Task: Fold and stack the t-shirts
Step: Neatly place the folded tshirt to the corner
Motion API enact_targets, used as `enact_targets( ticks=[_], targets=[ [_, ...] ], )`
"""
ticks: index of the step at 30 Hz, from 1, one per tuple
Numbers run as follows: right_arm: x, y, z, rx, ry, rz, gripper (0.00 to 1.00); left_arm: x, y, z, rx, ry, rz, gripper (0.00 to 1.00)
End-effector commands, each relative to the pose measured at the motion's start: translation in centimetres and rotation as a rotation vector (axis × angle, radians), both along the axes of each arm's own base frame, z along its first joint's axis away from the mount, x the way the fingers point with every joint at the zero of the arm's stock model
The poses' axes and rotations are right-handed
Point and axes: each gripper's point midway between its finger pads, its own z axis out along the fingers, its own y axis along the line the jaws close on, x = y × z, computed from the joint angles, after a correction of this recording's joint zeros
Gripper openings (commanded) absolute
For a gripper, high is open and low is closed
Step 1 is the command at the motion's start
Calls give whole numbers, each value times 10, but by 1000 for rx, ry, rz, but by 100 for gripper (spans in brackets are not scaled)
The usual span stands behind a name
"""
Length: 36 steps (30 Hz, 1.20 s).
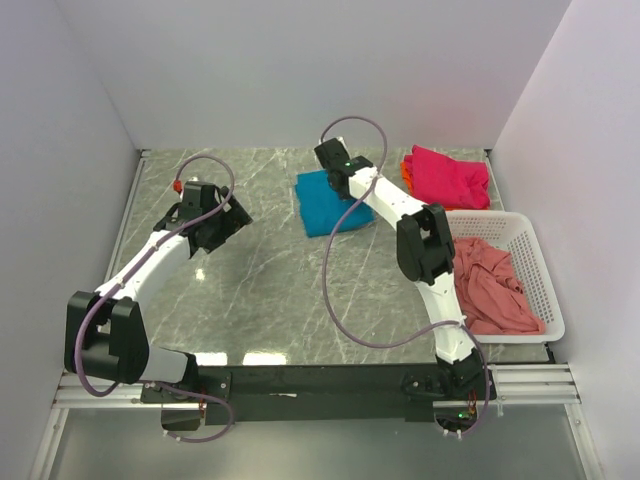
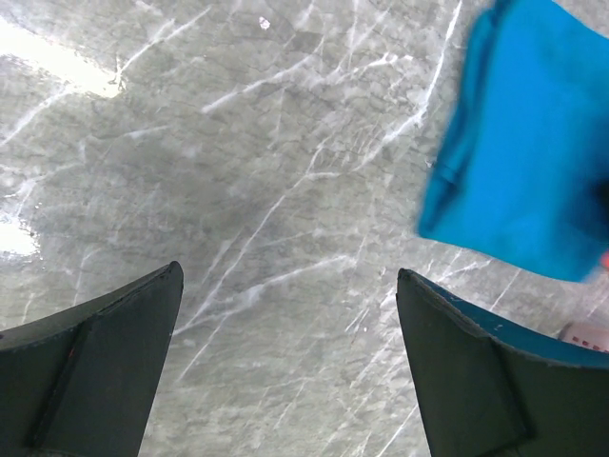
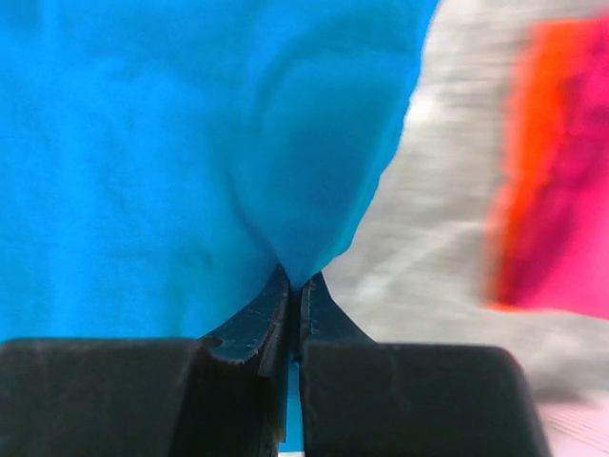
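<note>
1. Far left: left gripper (image 2: 288,274), fingers spread wide with nothing between them, hanging over the bare marble table (image 1: 260,300). Well apart from the cloth, with only an edge of teal at the right of its wrist view.
2. Centre: teal-blue t-shirt (image 1: 322,203), a compact folded rectangle, its right part lifted off the table, apart from the other shirts.
3. At that shirt's right edge: right gripper (image 3: 293,278), pressed together on a small ridge of teal fabric, cloth puckered up into the pinch.
4. Further right, toward the back: magenta-pink t-shirt (image 1: 450,178), folded and lying on the orange t-shirt (image 1: 407,168), with only a strip of orange showing at its left. The stack so far, by the look of it.
5. Far right: white basket (image 1: 495,224), with the salmon-pink t-shirt (image 1: 490,285) crumpled inside, not yet folded.
6. Step in hand, as a judgement: taking hold of the folded teal shirt to carry it onto the magenta-and-orange pile. Possibly a last fold instead; hard to tell from one pinch.
7. Next move, as a judgement: keep lifting gently, since a grip on one edge risks letting the layers sag open. Carry rightward, lay square over the magenta, then release. Bring the left side in if the fold needs support.
</note>
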Motion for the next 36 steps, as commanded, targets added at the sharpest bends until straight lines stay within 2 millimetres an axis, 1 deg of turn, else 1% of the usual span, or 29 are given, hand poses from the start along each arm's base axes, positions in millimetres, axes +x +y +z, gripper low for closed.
enact_targets(
  ticks=[1, 2, 4, 5, 6, 7, 8, 10, 17, 20, 21, 22, 24, 27, 29, 34, 36],
  targets=[
    [17, -63, 84, -250, -203, -96, 0, 8, 3, 12, 16, -32, 26, 99],
    [18, -69, 94, -275, -220, -97, 0, 7, 4, 11, 20, -28, 29, 99],
    [18, -87, 102, -325, -237, -135, 0, 7, 6, 10, 29, -22, 35, 99],
    [20, -92, 111, -344, -258, -141, 0, 7, 7, 10, 31, -21, 41, 99],
    [20, -98, 115, -361, -267, -155, 0, 7, 8, 9, 34, -18, 43, 100],
    [18, -108, 118, -393, -271, -178, 0, 7, 8, 9, 37, -16, 47, 99],
    [21, -113, 128, -408, -294, -183, 0, 7, 8, 8, 38, -15, 47, 100],
    [23, -124, 134, -424, -305, -199, 0, 7, 9, 8, 41, -12, 51, 99],
    [29, -154, 154, -443, -344, -257, 0, 8, 12, 5, 55, 2, 63, 99],
    [29, -164, 162, -451, -351, -272, 0, 9, 13, 4, 62, 7, 68, 100],
    [28, -166, 161, -458, -350, -272, 0, 9, 13, 3, 63, 10, 68, 99],
    [29, -169, 166, -456, -362, -275, 0, 9, 13, 2, 63, 13, 68, 99],
    [29, -176, 170, -464, -362, -284, 0, 9, 14, 2, 65, 16, 69, 99],
    [29, -181, 178, -445, -374, -296, 0, 10, 14, 1, 69, 18, 70, 99],
    [29, -180, 181, -413, -377, -285, 0, 10, 14, 2, 70, 16, 70, 99],
    [30, -182, 199, -350, -403, -284, 0, 10, 14, 1, 71, 22, 69, 99],
    [30, -183, 202, -326, -408, -278, 0, 10, 14, 1, 69, 20, 70, 99]
  ],
)
